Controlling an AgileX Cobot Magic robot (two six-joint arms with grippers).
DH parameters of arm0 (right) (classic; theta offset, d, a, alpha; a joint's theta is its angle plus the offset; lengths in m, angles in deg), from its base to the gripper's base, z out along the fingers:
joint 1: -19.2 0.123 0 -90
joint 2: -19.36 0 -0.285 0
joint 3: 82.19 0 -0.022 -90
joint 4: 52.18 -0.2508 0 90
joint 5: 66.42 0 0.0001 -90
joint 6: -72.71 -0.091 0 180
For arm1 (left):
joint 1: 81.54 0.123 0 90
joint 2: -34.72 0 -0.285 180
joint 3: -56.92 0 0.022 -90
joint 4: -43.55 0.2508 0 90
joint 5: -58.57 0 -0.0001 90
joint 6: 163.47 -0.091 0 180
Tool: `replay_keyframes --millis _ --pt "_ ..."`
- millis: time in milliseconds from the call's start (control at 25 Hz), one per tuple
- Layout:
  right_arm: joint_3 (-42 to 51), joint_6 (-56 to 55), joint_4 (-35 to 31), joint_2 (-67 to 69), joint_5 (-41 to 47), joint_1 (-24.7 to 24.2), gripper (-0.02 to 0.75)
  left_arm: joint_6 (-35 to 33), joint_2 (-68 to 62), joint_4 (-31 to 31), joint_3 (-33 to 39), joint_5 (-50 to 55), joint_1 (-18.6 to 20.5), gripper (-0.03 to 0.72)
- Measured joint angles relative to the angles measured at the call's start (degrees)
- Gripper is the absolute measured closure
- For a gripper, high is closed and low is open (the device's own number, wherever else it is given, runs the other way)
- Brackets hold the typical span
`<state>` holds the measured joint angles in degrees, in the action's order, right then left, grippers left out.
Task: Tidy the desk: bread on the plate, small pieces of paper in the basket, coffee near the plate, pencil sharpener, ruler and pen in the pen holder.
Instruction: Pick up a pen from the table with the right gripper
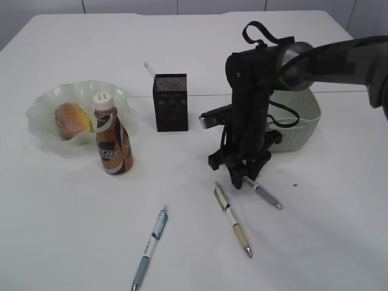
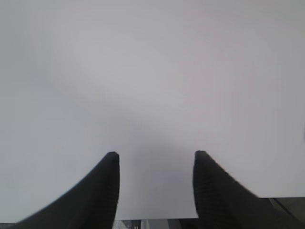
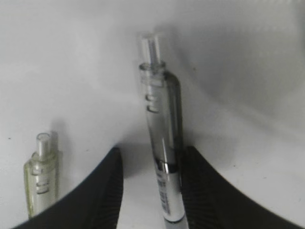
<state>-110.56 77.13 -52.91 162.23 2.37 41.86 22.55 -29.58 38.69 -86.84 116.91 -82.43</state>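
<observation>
The grey pen lay flat on the white surface, in front of the basket, and the right gripper stood down over it. In the right wrist view the pen passed between the two dark fingers, which were still apart, the right one at its barrel, the left one with a clear gap to it; they did not yet press it between them. I judge the pen to be light, stiff and smooth, so it could roll or slip; the middle of the barrel seemed the best place to take it.

The wrist view showed the clear push button and a second, greenish pen just beside. Only the exterior view showed the blue pen, the black pen holder, the coffee bottle and the bread on the plate.

The left gripper had its fingers apart, with nothing between them, over bare surface
</observation>
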Motion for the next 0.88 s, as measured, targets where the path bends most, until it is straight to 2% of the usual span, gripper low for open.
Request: replay_keyframes --millis 360,880 --pt "0.0 1.1 -0.1 0.0 0.4 0.0 0.643 0.0 0.0 0.0 0.0 0.0 0.0 0.318" --pt "0.0 2.9 -2.6 -6.4 0.5 0.0 0.659 0.0 0.0 0.0 0.0 0.0 0.0 0.318"
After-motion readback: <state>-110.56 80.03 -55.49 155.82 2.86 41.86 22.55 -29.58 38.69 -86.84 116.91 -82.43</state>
